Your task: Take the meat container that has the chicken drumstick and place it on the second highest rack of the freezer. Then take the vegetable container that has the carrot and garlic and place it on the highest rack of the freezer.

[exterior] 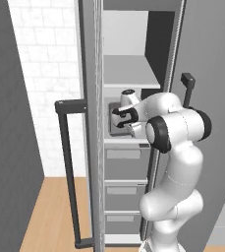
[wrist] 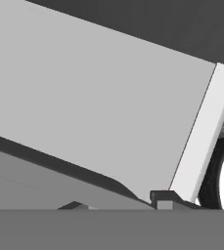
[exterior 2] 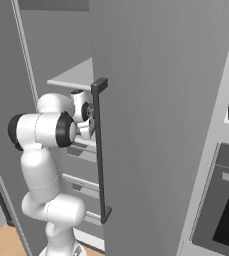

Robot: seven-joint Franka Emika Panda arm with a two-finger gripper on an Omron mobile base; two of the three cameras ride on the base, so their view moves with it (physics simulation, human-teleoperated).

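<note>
The hand (exterior: 125,129) reaches inside the freezer (exterior: 133,78), over a dark tray (exterior: 115,129) on the second shelf; its grip cannot be determined. Risk: withdrawing crookedly could drag the tray off.

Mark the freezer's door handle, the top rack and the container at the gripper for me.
door handle (exterior: 67,172): left base view, middle of the dark vertical bar.
highest rack (exterior: 128,74): left base view, bare top surface.
container (exterior: 115,129): left base view, dark grey left wall.
</note>
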